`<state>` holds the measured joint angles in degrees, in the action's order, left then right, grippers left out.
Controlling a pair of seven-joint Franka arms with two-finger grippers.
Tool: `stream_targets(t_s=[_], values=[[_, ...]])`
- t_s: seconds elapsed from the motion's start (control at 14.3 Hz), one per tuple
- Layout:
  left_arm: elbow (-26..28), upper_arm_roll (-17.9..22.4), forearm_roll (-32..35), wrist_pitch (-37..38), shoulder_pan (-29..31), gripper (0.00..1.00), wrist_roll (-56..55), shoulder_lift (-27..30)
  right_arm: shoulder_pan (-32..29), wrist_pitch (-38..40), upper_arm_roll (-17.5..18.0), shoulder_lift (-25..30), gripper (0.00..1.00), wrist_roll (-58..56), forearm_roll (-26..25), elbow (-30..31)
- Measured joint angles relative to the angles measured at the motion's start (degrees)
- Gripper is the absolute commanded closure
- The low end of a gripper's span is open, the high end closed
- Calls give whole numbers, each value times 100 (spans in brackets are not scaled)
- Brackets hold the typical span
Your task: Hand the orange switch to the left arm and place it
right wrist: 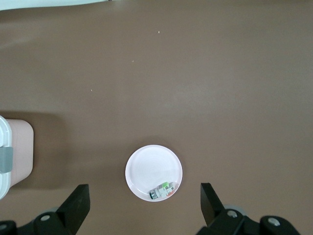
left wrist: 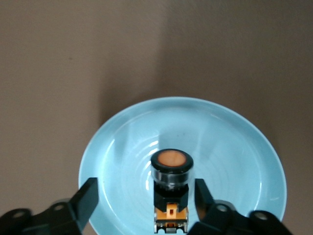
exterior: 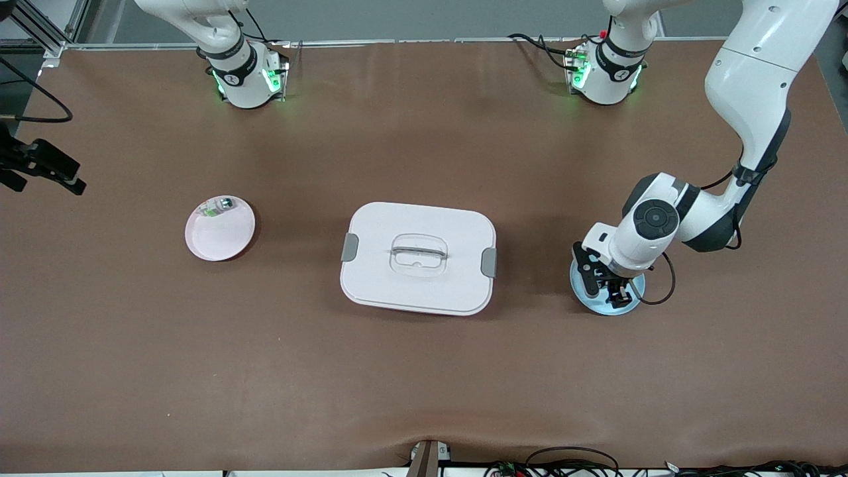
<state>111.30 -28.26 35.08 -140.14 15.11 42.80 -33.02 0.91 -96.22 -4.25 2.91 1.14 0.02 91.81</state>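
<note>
Left gripper (left wrist: 146, 200) open, low over blue plate (left wrist: 234, 147); orange switch (left wrist: 170, 188) lies on plate between its fingers. Right gripper (right wrist: 145, 204) open, high above pink plate (right wrist: 146, 166), waiting.

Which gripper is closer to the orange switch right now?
Left. The left gripper is down at the blue plate with open fingers on either side of the orange switch. The right gripper hangs open above the pink plate, toward the right arm's end.
</note>
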Motion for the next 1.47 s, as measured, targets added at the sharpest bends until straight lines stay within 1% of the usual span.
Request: stream_targets(t_s=[0.14,0.28,0.49,0.56,0.7,0.84,0.98,1.19,1.33,1.47], values=[[-369,-187,-445,671,-8,0,-98,62,0,5,27,-5,0,0,0,-32],[-916,-322,-874,1511,-11,0,-194,180,1,89,41,-52,0,0,-2,-32],[-1821,-373,-1406,2634,-9,0,-492,305,1,128,43,-193,0,0,-4,-32],[-2093,-373,-1515,2913,-4,0,-691,329,1,127,43,-227,0,0,-4,-33],[-2461,-373,-1740,3210,0,0,-1229,404,-10,127,42,-253,0,0,-6,-35],[-2590,-382,-1836,3295,-9,0,-2030,551,-67,127,40,-253,0,0,-8,-51],[-2609,-414,-1887,3435,-7,0,-2807,733,-141,128,42,-253,0,0,-8,-68],[-2660,-447,-2355,3789,-7,0,-3613,1113,-246,128,94,-253,0,-3,-8,-75],[-2776,-443,-2547,4281,8,0,-4168,1441,-442,128,307,-253,0,-3,-8,-80],[-2974,-430,-2570,4755,28,0,-4752,1701,-608,128,526,-253,0,-3,-8,-82]])
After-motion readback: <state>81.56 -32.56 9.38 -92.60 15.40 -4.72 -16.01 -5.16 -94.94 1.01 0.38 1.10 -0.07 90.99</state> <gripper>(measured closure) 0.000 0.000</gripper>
